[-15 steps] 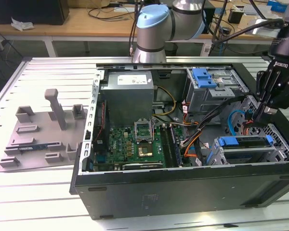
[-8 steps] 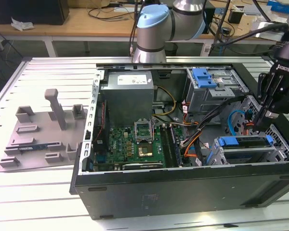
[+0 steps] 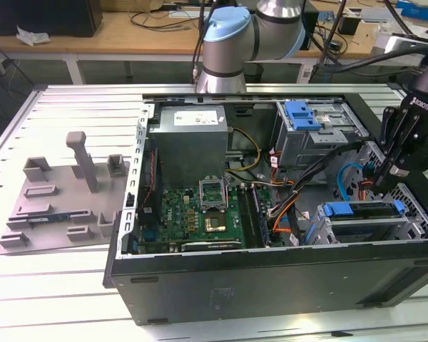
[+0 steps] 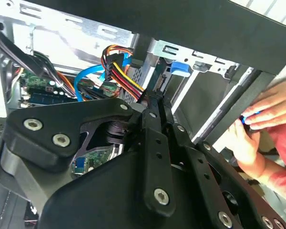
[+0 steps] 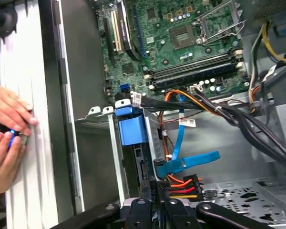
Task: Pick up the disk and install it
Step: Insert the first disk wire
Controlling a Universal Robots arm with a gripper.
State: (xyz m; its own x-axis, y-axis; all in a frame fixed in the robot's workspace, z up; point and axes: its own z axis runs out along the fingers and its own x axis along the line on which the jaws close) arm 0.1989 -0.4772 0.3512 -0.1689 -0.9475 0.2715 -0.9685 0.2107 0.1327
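Already the disk [image 3: 364, 222] lies in its bay at about 4 o'clock inside the open computer case [image 3: 271, 285] on the table [image 3: 71, 107], with its blue bracket around it. At the disk's 1 o'clock edge hangs the pincer [image 3: 382, 182], tips nearly together with something thin between them, close to the orange and red cables [image 5: 183, 183]. A person's hands [image 5: 7, 136] rest on the table beside the case wall.

- Motherboard [image 5: 181, 43] is lying flat inside the open case [image 5: 78, 71].
- Blue plastic tab [image 5: 132, 125] is sitting on a metal bay's [image 5: 93, 152] edge.
- Orange, black and blue cables [image 5: 238, 119] are running beside it.
- Gripper [image 5: 147, 183] is hanging near the tab.
- A person's hands [image 5: 9, 112] are resting on the slatted table [image 5: 24, 71].
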